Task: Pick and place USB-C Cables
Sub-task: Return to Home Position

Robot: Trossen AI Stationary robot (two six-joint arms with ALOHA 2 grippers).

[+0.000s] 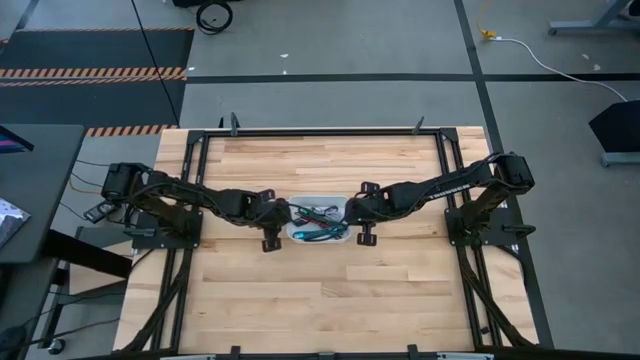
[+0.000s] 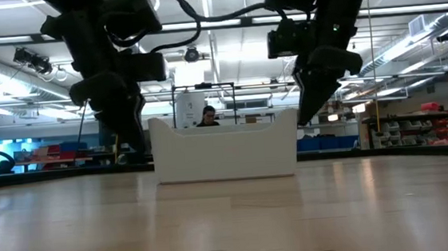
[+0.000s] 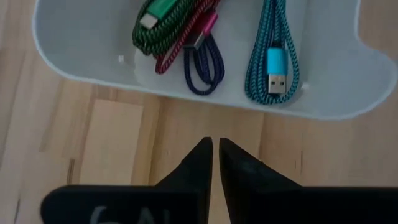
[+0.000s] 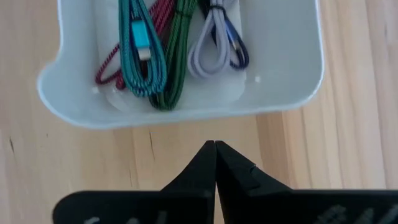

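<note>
A white tray (image 1: 318,236) sits mid-table and holds the folded USB-C cables. The left wrist view shows the green cable (image 3: 155,28), dark red cable (image 3: 185,38), purple cable (image 3: 204,65) and teal cable (image 3: 272,62). The right wrist view shows the teal cable (image 4: 140,56), green cable (image 4: 175,59), dark red cable (image 4: 111,70) and pale grey cable (image 4: 208,53) lying on the tray floor. My left gripper (image 3: 214,148) hovers shut above bare wood just outside the tray's left end. My right gripper (image 4: 215,146) hovers shut just outside its right end. I see no black cable.
The tray's white wall (image 2: 224,151) stands between both arms in the low view, and a person (image 2: 207,115) shows far behind it in the room. A black frame (image 1: 320,132) borders the wooden table. Bare wood (image 1: 320,300) lies toward the near edge.
</note>
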